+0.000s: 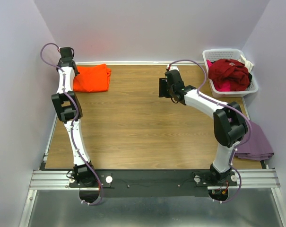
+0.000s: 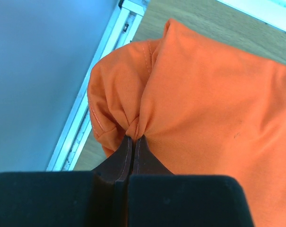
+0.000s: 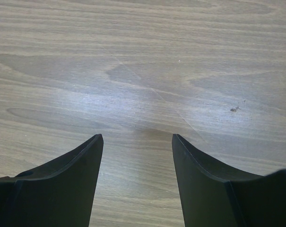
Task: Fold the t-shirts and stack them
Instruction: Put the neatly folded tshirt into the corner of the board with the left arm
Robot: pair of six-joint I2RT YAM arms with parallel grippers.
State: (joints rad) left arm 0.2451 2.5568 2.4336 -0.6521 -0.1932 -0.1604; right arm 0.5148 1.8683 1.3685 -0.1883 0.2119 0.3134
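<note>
**Spotter:** What has your left tool got?

**Operator:** My left gripper (image 2: pixel 133 140) is pinched tight on a bunched fold at the edge of the orange t-shirt (image 2: pixel 204 104). That shirt lies folded at the far left corner of the table (image 1: pixel 133 118).

**Spotter:** And the right?

**Operator:** My right gripper (image 3: pixel 136 138) is spread wide and holds nothing, pointing at the wood mid-table. The dark red t-shirt (image 1: pixel 229 72) is heaped in the white basket (image 1: pixel 213 53) at far right. The mauve t-shirt (image 1: pixel 257 142) drapes off the right edge.
</note>
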